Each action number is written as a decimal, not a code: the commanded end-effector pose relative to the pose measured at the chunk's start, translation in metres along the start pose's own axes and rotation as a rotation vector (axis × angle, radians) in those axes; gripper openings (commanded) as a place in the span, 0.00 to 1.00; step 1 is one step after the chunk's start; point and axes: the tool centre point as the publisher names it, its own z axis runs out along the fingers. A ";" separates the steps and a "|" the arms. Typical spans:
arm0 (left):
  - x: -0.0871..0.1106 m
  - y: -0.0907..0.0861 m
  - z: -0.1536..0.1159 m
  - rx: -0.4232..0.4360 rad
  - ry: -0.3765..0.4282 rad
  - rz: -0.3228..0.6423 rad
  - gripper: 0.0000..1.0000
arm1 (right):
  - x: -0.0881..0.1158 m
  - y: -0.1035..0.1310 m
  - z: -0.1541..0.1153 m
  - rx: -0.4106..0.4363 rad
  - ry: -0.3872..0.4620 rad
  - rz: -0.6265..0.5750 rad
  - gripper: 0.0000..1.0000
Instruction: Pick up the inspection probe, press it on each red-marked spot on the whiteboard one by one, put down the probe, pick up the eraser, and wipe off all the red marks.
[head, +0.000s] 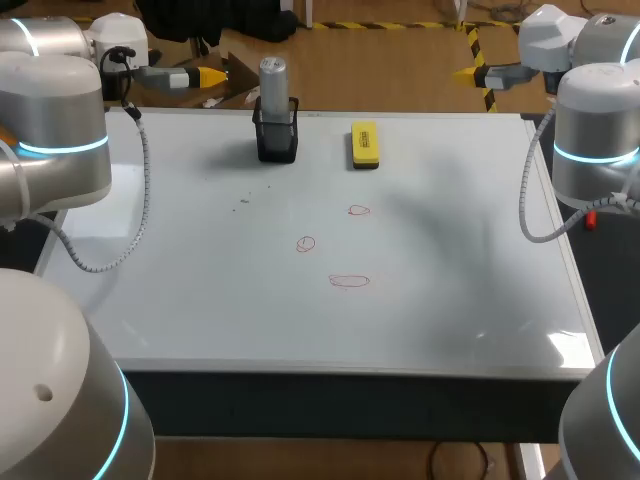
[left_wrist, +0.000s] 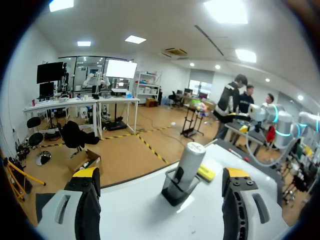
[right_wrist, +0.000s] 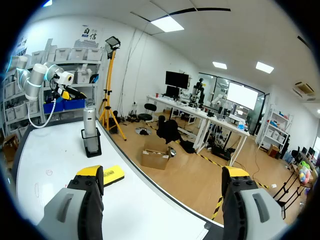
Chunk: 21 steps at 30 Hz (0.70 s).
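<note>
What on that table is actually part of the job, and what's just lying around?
For the job:
probe
holder
eraser
red marks, three of them
whiteboard

Lying about:
a few dark specks on the whiteboard
a red object on the dark surface to its right

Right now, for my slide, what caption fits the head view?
Probe upright in its black holder, yellow eraser beside it, three red marks on the whiteboard.

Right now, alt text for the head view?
A whiteboard bears three red marks; at its far edge a grey probe stands in a black holder beside a yellow eraser. Left end effector and right end effector hang at the far corners, empty.
</note>
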 end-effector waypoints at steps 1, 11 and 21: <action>0.000 0.000 0.000 -0.002 0.002 -0.001 1.00 | 0.000 0.000 0.000 0.001 0.001 0.000 1.00; 0.000 0.000 0.000 -0.002 0.002 -0.001 1.00 | 0.000 0.000 0.000 0.001 0.001 0.000 1.00; 0.003 0.004 0.005 -0.003 0.059 0.053 1.00 | 0.000 0.000 0.000 0.001 0.001 0.000 1.00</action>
